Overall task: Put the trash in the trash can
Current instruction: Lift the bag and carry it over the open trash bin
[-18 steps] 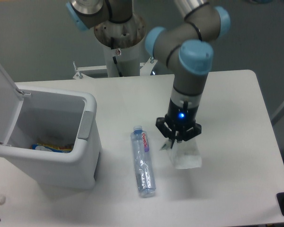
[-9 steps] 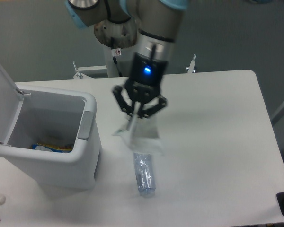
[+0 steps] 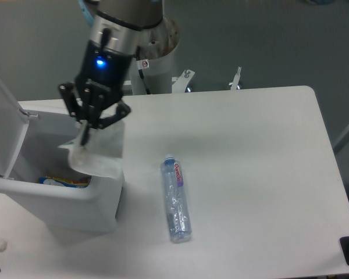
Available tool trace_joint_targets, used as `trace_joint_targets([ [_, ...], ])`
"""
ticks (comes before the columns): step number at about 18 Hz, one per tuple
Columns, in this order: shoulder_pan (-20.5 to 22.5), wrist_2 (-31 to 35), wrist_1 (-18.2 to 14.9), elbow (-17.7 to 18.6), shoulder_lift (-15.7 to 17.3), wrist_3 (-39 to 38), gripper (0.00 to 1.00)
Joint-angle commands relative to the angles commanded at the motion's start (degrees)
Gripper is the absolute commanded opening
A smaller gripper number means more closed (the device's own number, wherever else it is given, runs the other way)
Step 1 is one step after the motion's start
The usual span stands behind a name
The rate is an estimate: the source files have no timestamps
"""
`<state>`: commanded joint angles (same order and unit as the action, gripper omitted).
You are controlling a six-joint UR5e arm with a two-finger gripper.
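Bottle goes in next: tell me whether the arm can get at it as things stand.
Probably not yet: the water bottle lies unobstructed on the table, but the end effector is shut on the wrapper above the trash can.

The only lettering is on the water bottle [image 3: 176, 199], which lies on the table [image 3: 250, 174] to the right of the trash can [image 3: 64, 174]. Its white label, just below the blue cap, carries a short red word running along the bottle's length; the letters are too blurred to read for certain. Nothing else shows readable text.
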<state>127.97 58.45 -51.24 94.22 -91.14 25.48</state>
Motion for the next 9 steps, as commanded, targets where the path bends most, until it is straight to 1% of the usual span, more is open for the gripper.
trace_joint_targets([
  [1,-0.44,0.09,0.09,0.09,0.00,0.00,1.00],
  [6,-0.62,0.17,0.00,0.35,0.26,-3.15,1.00],
  [9,-0.01,0.26,0.09,0.09,-0.79,-3.42,1.00],
])
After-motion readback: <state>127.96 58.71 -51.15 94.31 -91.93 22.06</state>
